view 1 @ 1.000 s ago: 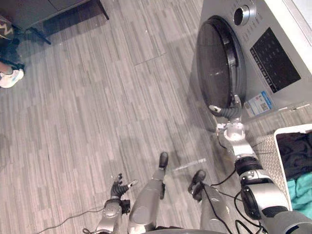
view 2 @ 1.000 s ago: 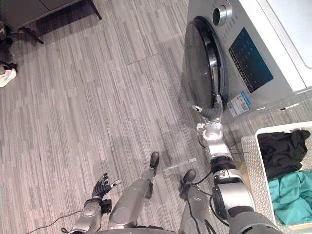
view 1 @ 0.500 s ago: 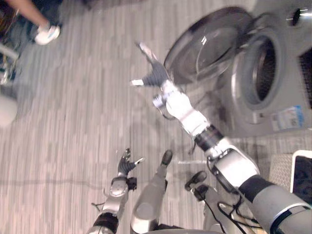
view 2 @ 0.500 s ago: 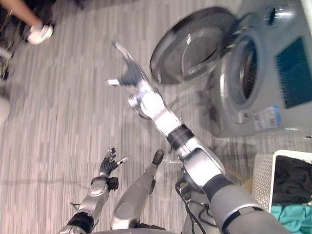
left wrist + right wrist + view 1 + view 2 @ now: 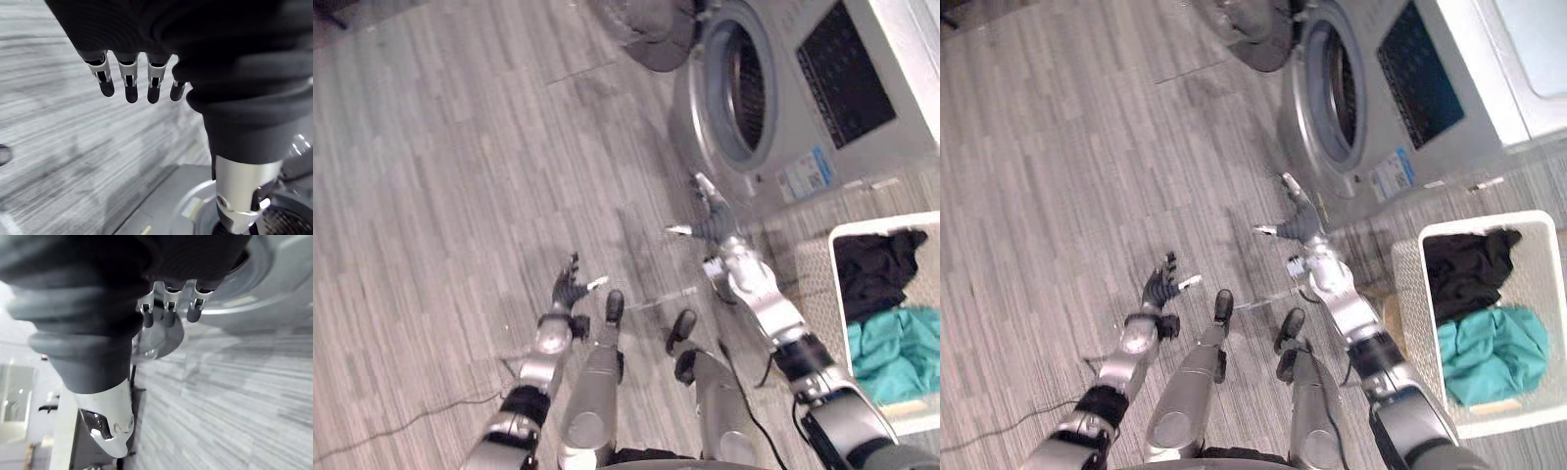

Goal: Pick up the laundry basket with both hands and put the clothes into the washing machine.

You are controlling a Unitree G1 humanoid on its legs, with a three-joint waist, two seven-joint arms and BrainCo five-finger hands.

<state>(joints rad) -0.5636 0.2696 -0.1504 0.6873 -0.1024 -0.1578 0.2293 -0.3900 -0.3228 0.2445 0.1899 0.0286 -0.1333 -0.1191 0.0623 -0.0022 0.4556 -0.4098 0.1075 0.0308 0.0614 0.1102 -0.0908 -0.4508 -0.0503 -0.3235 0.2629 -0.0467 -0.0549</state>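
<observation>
We find the laundry basket [image 5: 1407, 311] standing on a stool at the robot's right, near the front of the washing machine [image 5: 1387, 142] and touched by neither hand. The clothes lie inside the basket: a black garment [image 5: 1464, 274] in the part nearer the machine and a teal garment [image 5: 1489, 352] in the part farther from it, the two touching. The machine's round door [image 5: 1244, 24] is swung wide open, and the drum opening [image 5: 1337, 93] is exposed and dark inside. The right hand [image 5: 1298, 220] is held out above the floor just in front of the machine, below the drum opening and well apart from the basket; its fingers [image 5: 168, 308] are straight and spread, the thumb stands off to one side, and it holds nothing. The left hand [image 5: 1160, 289] is raised low over the floor on the robot's left, well apart from both machine and basket; its fingers [image 5: 127, 78] hang straight and slightly parted, with nothing between them. The floor is of grey wood-pattern planks.
</observation>
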